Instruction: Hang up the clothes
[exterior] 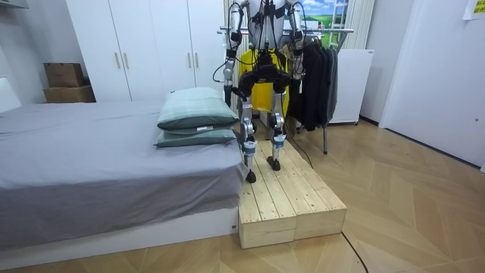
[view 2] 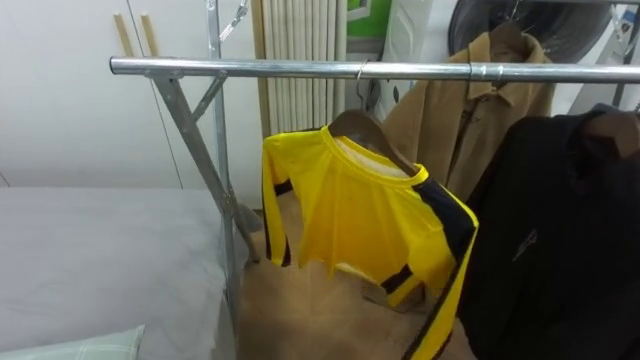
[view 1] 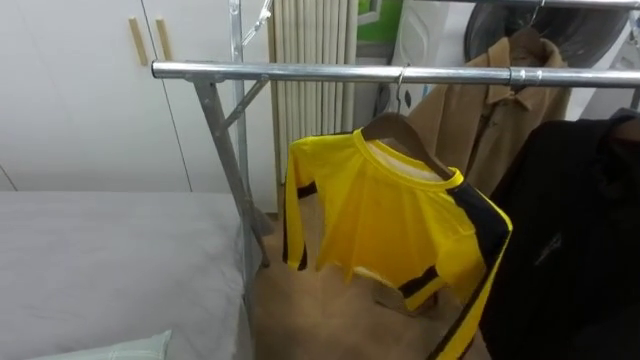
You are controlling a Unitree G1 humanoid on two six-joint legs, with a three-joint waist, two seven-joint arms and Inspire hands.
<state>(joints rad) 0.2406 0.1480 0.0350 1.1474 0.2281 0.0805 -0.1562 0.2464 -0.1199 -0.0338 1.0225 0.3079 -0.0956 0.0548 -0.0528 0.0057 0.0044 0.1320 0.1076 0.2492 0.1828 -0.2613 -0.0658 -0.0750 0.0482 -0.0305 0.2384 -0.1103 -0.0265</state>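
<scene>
A yellow shirt with black stripes [view 1: 385, 215] hangs on a wooden hanger [view 1: 400, 132], whose hook sits over the metal rail [view 1: 300, 72] of the clothes rack. The shirt hangs slightly askew, one sleeve drooping at the left. In the room view I stand on a wooden platform [exterior: 292, 205] facing the rack, with the yellow shirt [exterior: 261, 95] in front of my body. My left hand [exterior: 228, 94] is lowered at the room view's left and my right hand [exterior: 292, 64] is at the room view's right; both are too small to read.
A tan jacket [view 1: 490, 110] and dark clothes [view 1: 575, 240] hang on the rail to the shirt's right. The rack's slanted leg [view 1: 228, 165] stands beside the grey bed [view 1: 110, 260]. Pillows [exterior: 195, 117] lie on the bed corner. White wardrobes [exterior: 144, 45] stand behind.
</scene>
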